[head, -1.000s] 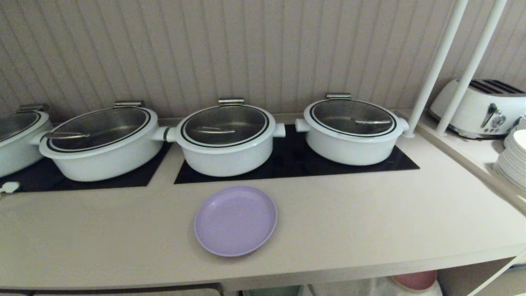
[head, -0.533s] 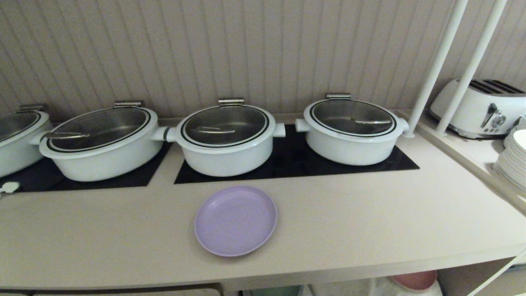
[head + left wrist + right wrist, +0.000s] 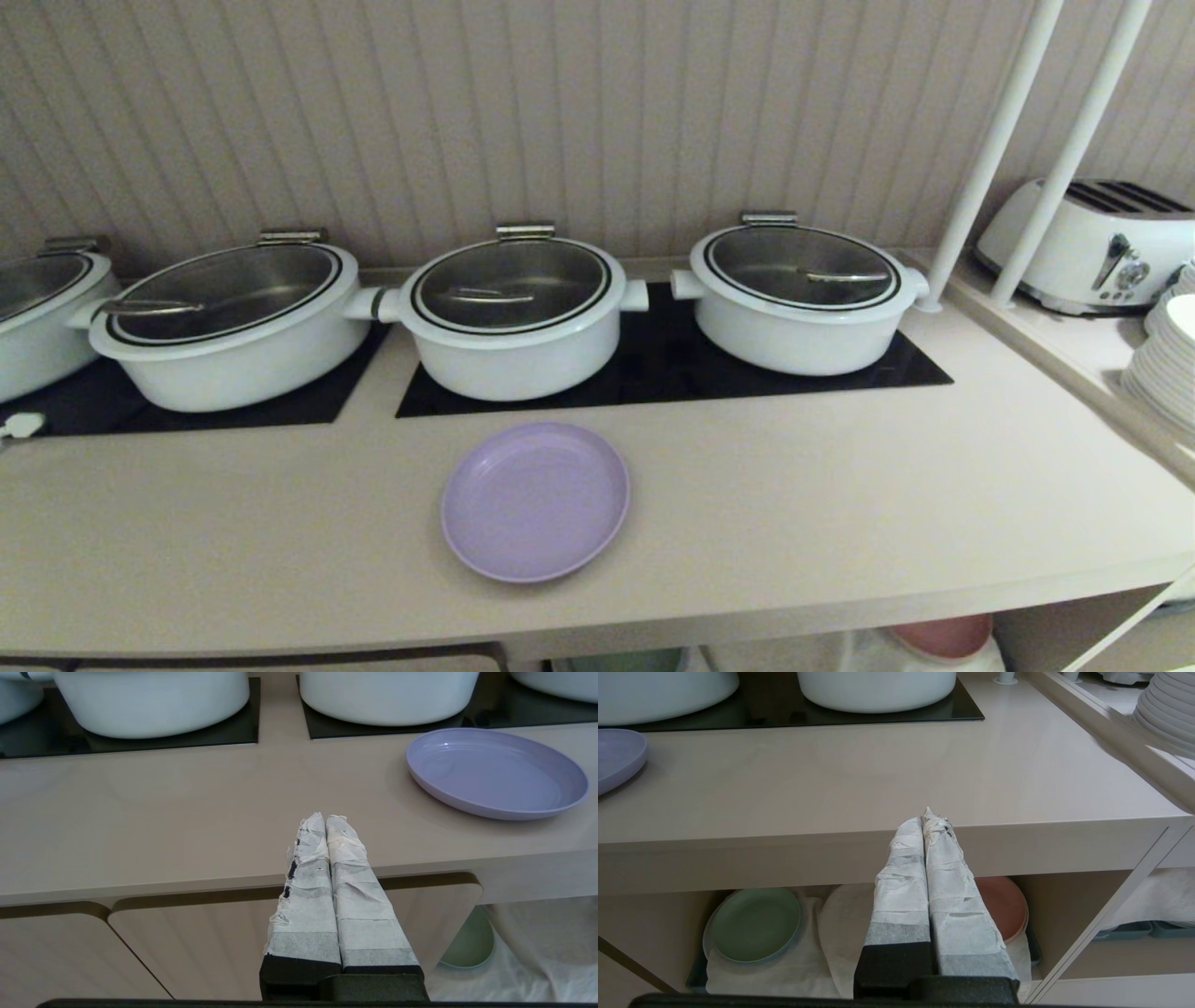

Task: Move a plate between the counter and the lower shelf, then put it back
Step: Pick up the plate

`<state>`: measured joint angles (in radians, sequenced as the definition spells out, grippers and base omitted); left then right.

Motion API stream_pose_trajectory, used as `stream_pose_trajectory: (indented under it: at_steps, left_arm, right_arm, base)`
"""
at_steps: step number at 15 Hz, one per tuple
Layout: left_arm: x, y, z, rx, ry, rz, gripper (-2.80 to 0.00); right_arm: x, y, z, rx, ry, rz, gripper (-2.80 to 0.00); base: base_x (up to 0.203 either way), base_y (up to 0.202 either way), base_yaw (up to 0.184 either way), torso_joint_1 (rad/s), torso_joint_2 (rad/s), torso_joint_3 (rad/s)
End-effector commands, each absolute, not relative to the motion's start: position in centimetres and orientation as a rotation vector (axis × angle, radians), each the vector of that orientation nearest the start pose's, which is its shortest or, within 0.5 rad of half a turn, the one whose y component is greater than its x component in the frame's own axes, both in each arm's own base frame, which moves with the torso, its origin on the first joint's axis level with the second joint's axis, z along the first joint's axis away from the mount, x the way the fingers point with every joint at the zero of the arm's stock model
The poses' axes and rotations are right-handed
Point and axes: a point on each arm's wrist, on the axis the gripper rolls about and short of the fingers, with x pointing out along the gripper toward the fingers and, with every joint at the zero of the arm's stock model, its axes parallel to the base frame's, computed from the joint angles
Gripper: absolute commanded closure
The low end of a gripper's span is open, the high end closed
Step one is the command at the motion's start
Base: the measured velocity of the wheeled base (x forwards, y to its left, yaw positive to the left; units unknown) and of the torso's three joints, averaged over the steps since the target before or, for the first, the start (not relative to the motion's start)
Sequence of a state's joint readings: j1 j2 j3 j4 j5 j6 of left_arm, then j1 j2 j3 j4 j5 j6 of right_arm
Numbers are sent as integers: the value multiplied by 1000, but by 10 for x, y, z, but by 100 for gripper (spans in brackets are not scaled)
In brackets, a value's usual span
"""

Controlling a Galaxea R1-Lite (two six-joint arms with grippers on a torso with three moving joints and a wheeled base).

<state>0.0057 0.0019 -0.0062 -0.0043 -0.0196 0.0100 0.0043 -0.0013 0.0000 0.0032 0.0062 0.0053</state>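
The lavender plate (image 3: 535,499) lies flat on the beige counter (image 3: 840,504), in front of the middle white pot. It also shows in the left wrist view as the plate (image 3: 496,772) and at the edge of the right wrist view as the plate (image 3: 616,756). Neither arm appears in the head view. My left gripper (image 3: 325,817) is shut and empty, held before the counter's front edge, left of the plate. My right gripper (image 3: 927,817) is shut and empty, in front of the lower shelf (image 3: 1064,896), which is draped with white cloth.
Several lidded white pots (image 3: 516,313) stand on black hob panels (image 3: 653,373) behind the plate. A green plate (image 3: 756,924) and a pink-red plate (image 3: 1004,905) rest in the lower shelf. A toaster (image 3: 1088,243), stacked white plates (image 3: 1167,369) and two white poles (image 3: 990,149) are at the right.
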Motion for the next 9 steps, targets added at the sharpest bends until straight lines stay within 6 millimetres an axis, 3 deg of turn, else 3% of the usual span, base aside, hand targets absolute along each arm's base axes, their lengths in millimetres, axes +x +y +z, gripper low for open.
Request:
stream_pose_trajectory:
  at_steps: [1,9]
  left_arm:
    - [-23,-1,78,2,-9,-14,0]
    - [-23,0,77,0,-9,-9,0]
  right_arm:
    - [-23,0,75,8,3,11,0]
    - [-23,0,75,6,5,11,0]
  base:
    - [0,0,0,0,0,0]
    - [0,0,0,0,0,0]
